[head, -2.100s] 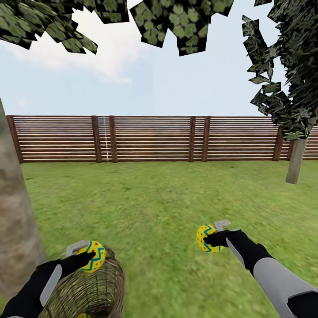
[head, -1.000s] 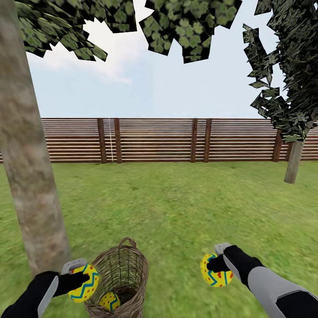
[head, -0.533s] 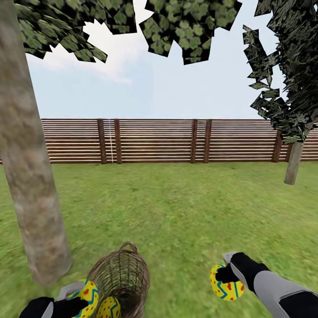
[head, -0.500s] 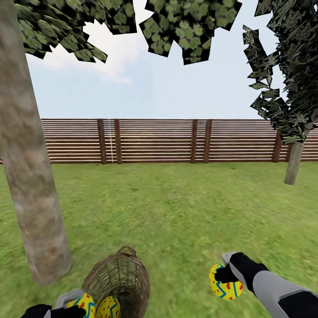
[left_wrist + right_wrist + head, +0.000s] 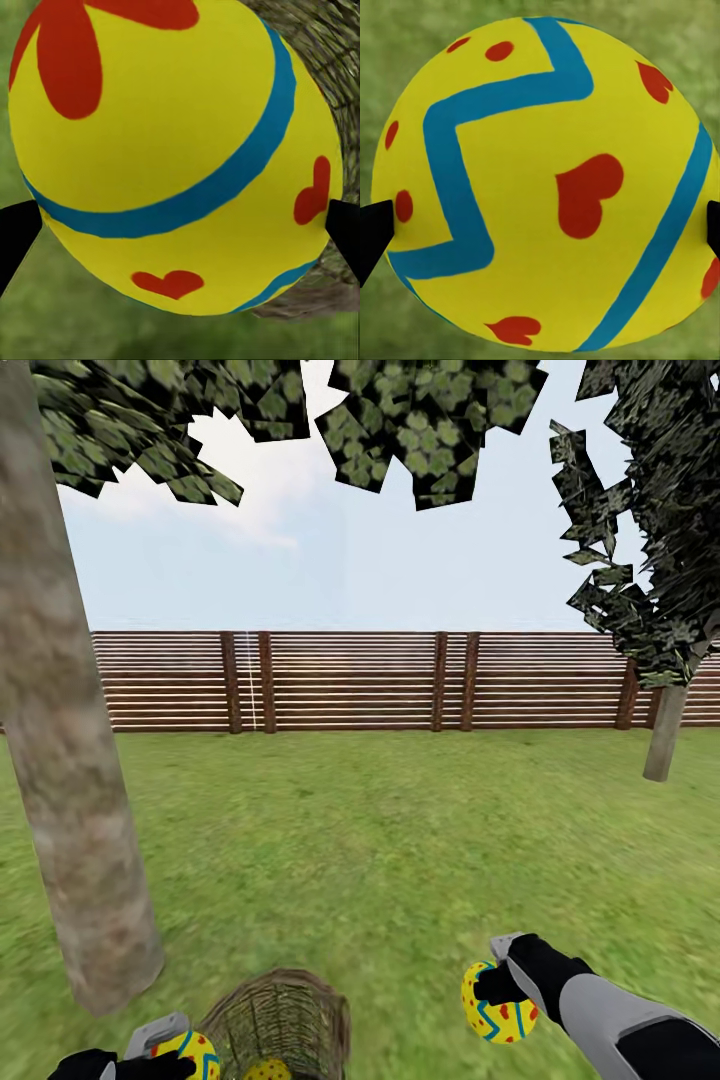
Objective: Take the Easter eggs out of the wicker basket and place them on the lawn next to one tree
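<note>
Now each end effector, left and right, clamped on an egg

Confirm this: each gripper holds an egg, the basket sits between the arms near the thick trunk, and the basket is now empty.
Not empty. The head view shows a third egg inside the wicker basket. The rest holds: the left gripper grips one egg, the right gripper grips another egg, and the basket sits between the arms near the thick trunk.
</note>
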